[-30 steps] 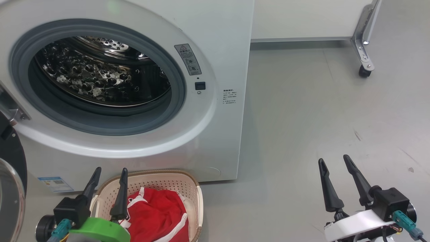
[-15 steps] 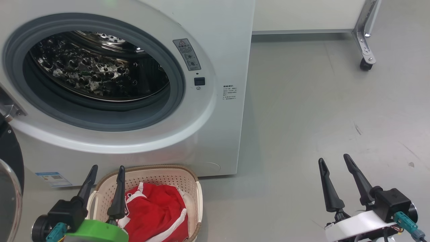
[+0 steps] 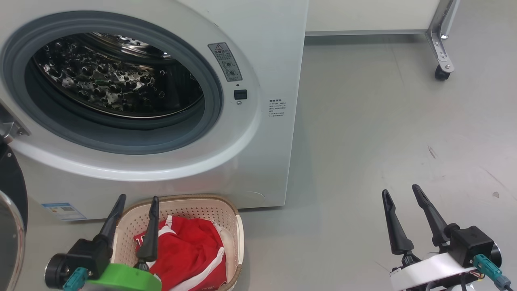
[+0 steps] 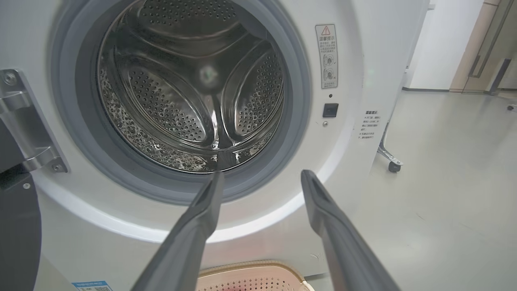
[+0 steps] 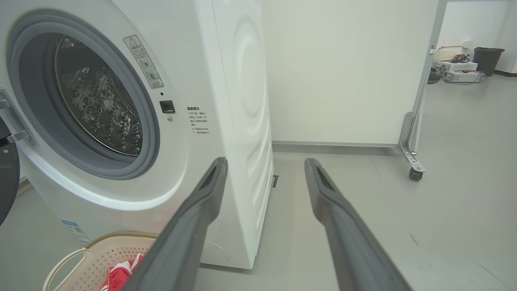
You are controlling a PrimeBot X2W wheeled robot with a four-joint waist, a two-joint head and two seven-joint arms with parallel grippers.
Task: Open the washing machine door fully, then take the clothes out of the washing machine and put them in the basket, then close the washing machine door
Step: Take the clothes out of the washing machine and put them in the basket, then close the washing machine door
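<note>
Two grippers open, clothes in basket

Left gripper hovers near left over the basket, fingers apart, holding nothing. Right gripper is near right above the floor, fingers also apart, holding nothing. Red clothes lie heaped in the basket, just in front of the washing machine. Washing machine door hangs open at the left edge. Steel drum shows beyond the gasket. Castor far right.
</note>
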